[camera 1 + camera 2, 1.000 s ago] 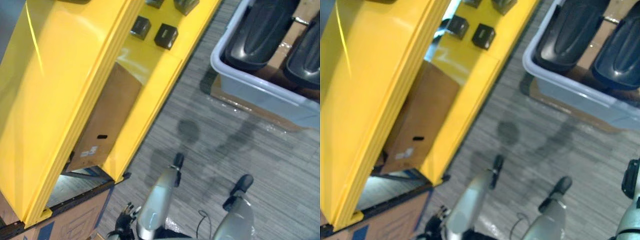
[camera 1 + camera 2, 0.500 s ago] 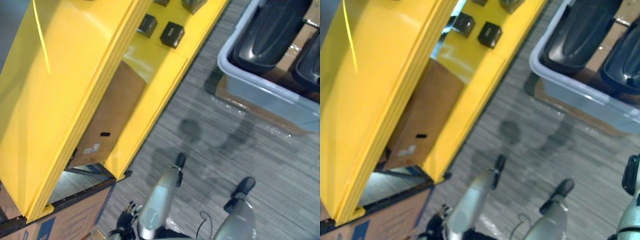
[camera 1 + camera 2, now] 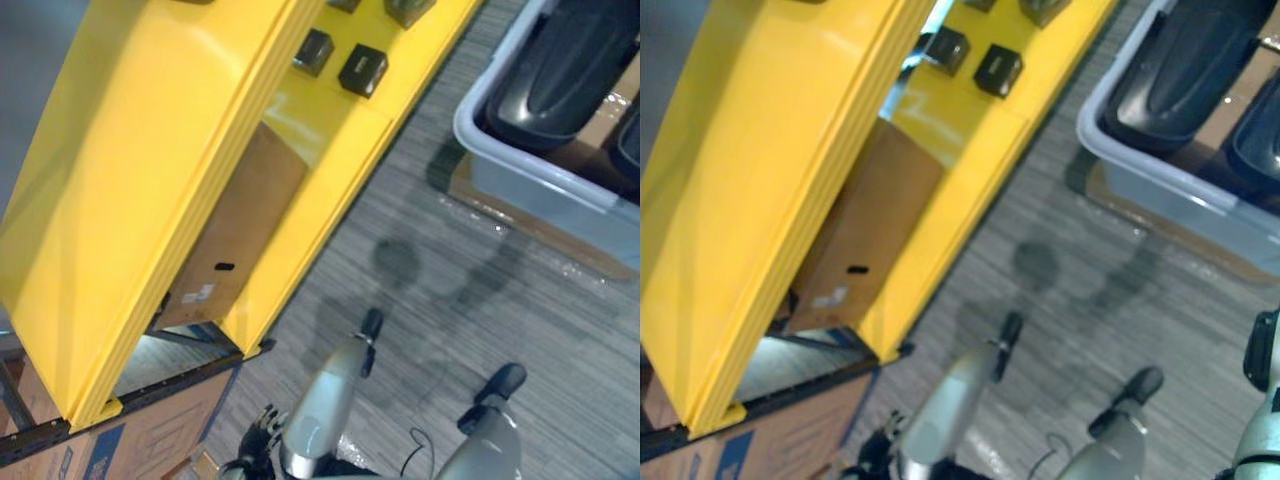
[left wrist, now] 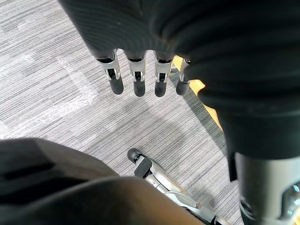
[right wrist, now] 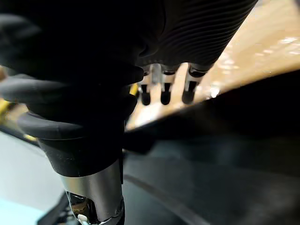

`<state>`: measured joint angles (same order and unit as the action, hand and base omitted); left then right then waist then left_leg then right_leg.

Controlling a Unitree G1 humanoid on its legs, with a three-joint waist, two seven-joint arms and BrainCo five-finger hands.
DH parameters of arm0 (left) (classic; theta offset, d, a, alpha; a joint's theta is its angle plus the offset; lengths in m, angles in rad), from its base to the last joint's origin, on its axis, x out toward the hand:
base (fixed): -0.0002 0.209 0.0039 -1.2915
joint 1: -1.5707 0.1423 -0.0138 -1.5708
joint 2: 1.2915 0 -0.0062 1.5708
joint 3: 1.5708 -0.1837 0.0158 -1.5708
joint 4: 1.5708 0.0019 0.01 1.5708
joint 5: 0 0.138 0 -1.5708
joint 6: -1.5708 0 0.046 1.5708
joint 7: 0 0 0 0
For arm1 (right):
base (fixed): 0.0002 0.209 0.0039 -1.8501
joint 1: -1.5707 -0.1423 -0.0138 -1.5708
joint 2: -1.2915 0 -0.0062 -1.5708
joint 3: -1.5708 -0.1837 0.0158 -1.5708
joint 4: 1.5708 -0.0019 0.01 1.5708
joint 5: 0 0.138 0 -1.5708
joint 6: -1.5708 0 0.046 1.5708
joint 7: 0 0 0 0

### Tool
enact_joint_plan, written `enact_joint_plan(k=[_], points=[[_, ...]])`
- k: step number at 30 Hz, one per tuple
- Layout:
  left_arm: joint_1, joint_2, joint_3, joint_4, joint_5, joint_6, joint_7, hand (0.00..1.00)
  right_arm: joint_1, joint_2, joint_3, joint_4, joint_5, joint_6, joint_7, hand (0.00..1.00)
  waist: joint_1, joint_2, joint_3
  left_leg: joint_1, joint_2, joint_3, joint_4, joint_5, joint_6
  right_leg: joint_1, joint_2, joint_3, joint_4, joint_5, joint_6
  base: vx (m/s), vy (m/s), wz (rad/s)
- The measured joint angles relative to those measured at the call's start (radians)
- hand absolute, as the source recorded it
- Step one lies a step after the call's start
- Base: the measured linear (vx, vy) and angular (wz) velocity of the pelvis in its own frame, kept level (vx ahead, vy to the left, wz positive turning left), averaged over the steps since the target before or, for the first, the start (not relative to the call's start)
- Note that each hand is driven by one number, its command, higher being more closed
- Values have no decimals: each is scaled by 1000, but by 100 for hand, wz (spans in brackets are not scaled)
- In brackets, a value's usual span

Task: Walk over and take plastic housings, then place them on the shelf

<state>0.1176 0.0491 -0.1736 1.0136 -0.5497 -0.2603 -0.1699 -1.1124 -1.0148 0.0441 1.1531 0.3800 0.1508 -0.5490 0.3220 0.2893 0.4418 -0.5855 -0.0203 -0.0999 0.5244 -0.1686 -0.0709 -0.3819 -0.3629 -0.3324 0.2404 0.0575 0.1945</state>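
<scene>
**Two empty hands, no housing taken yet**

I see the black housings [image 3: 560, 70] lying in the grey bin [image 3: 520, 158] on the floor, ahead to my right and well apart from both hands. The left hand [image 4: 136, 42] hangs over carpet, its fingers [image 4: 136, 77] straight and holding nothing. The right hand [image 5: 187, 42] shows fingers [image 5: 164, 89] just as relaxed, nothing in them. The yellow shelf [image 3: 150, 200] runs along my left, carrying small dark boxes [image 3: 362, 70], with a cardboard box [image 3: 235, 235] beneath. By my reckoning the job is barely begun: close on the bin, grasp a housing, then turn to the shelf.
</scene>
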Motion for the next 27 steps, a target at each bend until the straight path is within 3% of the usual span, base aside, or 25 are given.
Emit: enact_joint_plan(k=[7,8,18,27], points=[[-20,0,-23,28,-3,-20,-4,0,4,-11,0,23,-1,25,-11,0,22,11,-8,-10,-1,-7,5,0,0,-1,0,-10,-1,0,0,-6,-13,2],[-21,0,-25,28,-4,-21,-3,0,5,-11,0,27,-2,26,-14,100,23,11,-8,-10,-1,-7,6,-1,0,-1,0,-10,-1,0,0,-34,-30,1],[-32,0,-45,31,-33,-20,-4,0,8,-72,-1,63,-11,117,-1,100,35,13,-10,-12,-1,-9,6,-1,0,0,0,-14,0,-1,0,-11,-12,0],[-38,0,-56,32,-40,-22,-3,0,13,-68,0,98,-81,207,44,100,46,14,-10,-11,5,-9,10,-1,0,0,1,-13,4,-1,0,0,0,0]])
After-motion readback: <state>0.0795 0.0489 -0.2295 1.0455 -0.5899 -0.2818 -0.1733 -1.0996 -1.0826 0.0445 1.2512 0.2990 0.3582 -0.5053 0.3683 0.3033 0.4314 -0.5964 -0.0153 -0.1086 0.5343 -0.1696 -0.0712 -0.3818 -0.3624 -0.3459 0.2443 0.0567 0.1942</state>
